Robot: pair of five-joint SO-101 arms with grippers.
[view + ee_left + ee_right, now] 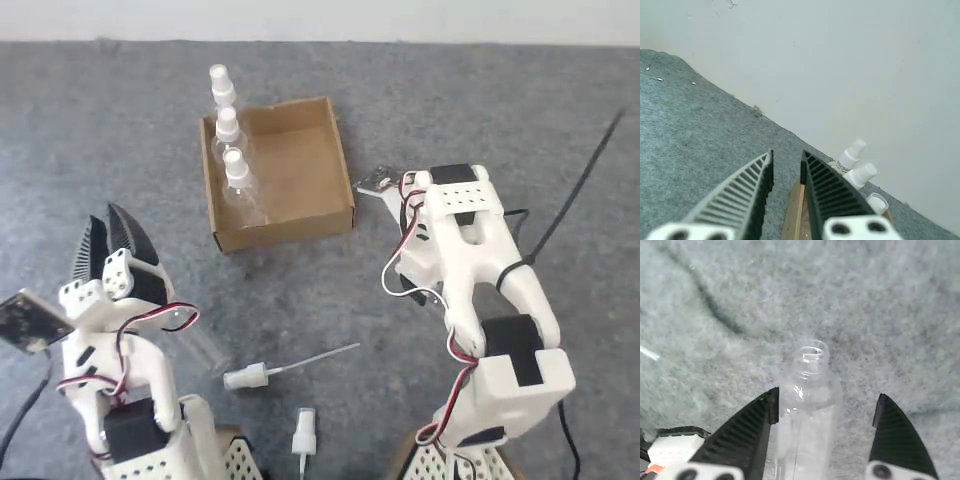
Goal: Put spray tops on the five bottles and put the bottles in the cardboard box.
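Right jaws wide, straddling the uncapped bottle point(807, 400). One jaw sits just beside its wall, not clamped. My read: lined up to grip and steady it for capping. Left jaws narrow, empty, raised off the tabletop point(480, 100), aimed level toward the back wall, past the cardboard box point(290, 228). Box holds three capped bottles point(228, 125) in a row along the wall on my left arm's side, with room for two more. Two spray tops point(250, 377) lie loose between my bases.
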